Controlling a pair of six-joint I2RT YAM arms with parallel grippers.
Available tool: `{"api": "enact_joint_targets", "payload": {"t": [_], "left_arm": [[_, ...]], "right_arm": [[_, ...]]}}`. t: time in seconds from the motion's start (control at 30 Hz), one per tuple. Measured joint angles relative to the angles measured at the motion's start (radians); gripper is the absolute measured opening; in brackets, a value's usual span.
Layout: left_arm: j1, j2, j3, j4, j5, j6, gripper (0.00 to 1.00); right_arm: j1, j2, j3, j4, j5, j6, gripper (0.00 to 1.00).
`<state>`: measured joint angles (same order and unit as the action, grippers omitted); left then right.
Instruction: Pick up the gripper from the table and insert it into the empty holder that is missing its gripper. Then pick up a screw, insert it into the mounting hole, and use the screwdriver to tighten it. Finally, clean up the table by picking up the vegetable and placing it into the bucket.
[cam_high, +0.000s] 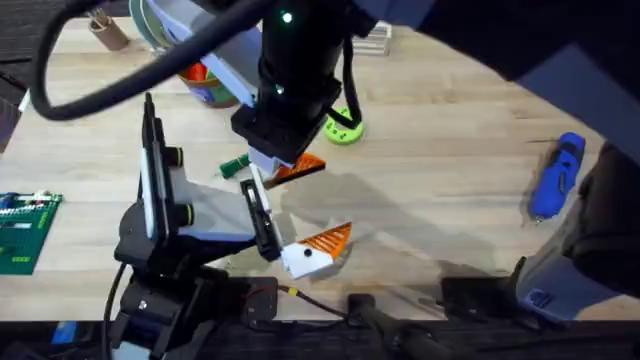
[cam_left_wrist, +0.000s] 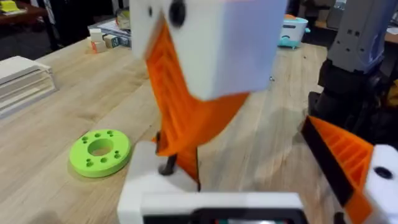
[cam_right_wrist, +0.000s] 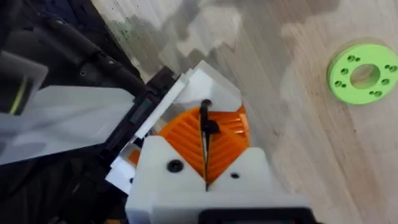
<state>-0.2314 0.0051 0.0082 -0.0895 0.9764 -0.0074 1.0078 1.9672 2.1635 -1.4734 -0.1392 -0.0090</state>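
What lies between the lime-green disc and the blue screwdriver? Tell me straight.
Nothing. In the overhead view the stretch of table between the lime-green disc and the screwdriver is bare wood, crossed only by shadow.

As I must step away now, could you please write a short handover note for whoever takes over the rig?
Left pincer: open, presenting its white holder.
Right pincer: appears shut on the orange wedge, right at the holder; seating cannot be confirmed.
Screwdriver: lying on the table, untouched.
Vegetable: on the table, near the bucket.
Left to do: finish the insert, fit and tighten the screw, put the vegetable into the bucket.
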Motion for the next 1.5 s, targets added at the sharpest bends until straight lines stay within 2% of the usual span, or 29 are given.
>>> {"api": "enact_joint_targets", "payload": {"t": [1.5], "left_arm": [[0.000, 0.000, 0.000, -0.001, -0.001, -0.009, 0.993]], "right_arm": [[0.000, 0.023, 0.005, -0.012, -0.005, -0.007, 0.008]]}}
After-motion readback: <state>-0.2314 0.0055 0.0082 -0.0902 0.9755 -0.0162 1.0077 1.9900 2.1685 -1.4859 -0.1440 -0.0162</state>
